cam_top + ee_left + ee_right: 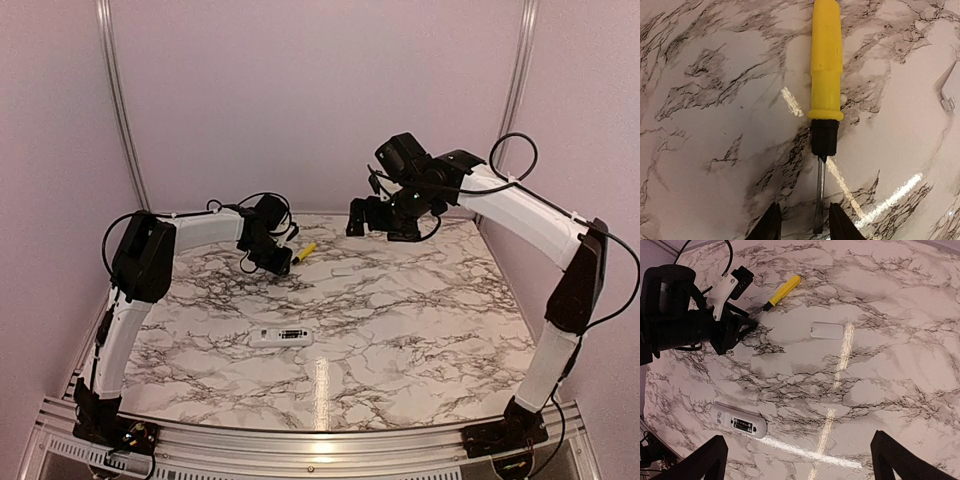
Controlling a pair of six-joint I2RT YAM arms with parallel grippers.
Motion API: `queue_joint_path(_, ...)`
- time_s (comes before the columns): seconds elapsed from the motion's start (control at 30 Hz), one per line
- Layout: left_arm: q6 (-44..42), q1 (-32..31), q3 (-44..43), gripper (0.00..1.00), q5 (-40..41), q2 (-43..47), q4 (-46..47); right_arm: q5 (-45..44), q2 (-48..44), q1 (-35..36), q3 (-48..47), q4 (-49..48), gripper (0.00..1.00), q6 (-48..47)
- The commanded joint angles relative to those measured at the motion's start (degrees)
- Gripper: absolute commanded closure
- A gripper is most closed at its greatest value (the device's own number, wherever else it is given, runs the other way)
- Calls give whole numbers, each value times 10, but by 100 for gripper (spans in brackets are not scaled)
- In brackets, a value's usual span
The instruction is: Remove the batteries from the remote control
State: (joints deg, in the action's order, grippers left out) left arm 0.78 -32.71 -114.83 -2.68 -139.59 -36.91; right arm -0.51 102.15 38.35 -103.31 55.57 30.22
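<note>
- A yellow-handled screwdriver (826, 65) lies straight ahead of the left gripper (801, 225). Its metal tip sits between the fingers, which are only narrowly apart (a gap shows on each side).
- A small white plate (827, 330) lies beyond the screwdriver, off to one side.
- The right gripper (799, 440) hangs spread wide, with nothing in it.
- The remote control (737, 421) lies flat beneath the right gripper near one finger, well apart from the left gripper. Its long axis runs parallel to the table's (420, 330) near edge, compartment facing up.
- The batteries (742, 424) show as a dark patch inside, and any markings are too small to read.

Top view: high behind the near edge, facing down over the whole table (400, 300). Left wrist: close above the screwdriver (826, 65). Right wrist: higher, wider, sharing screwdriver and remote (738, 422) with top.
</note>
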Motion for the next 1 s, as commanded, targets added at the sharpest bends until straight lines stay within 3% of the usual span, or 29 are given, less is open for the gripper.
queue_joint_path(0.0,-4,3,-14,67,-22,-24,-11,-1,10,0,-31,13,2,1)
queue_joint_path(0.7,-2,0,-14,100,-52,-16,-10,-1,-10,0,-9,9,1,-1)
queue_joint_path(0.97,5,-2,2,100,-54,13,-10,-1,-23,0,8,-2,2,1)
